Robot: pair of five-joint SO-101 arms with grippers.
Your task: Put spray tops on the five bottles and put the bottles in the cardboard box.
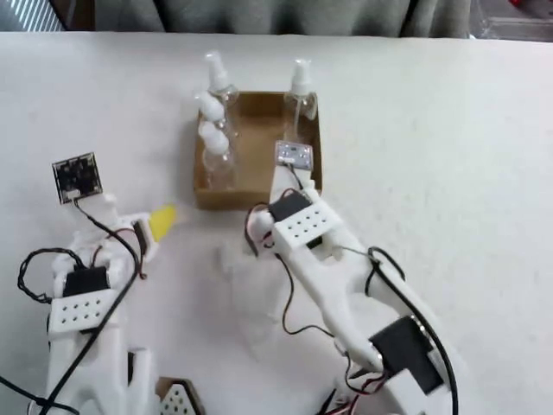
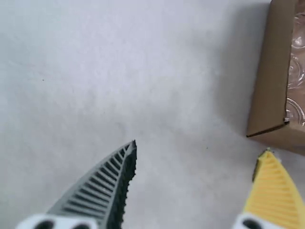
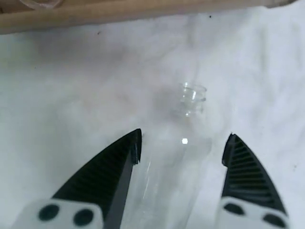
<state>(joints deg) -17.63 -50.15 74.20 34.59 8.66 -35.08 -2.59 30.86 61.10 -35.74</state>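
Brown cardboard makes up the open cardboard box, which is set near the middle of the white table. Four clear capped bottles with white spray tops can be counted in it: three are ranged along one side wall and one is placed in the far corner of the opposite side. Whether they stand fully upright cannot be told.

The fifth bottle is laid on its side on the table, just in front of the box's near wall, with its bare open neck turned toward that wall. The right gripper is held over it, its black fingers spread wide, one on each side of the clear body. Contact with the plastic cannot be made out.

The left gripper is likewise spread wide, with one grey finger and one yellow finger. Nothing is held, and it is positioned above bare table just beside a near corner of the box. Black cables are looped beside the left arm.
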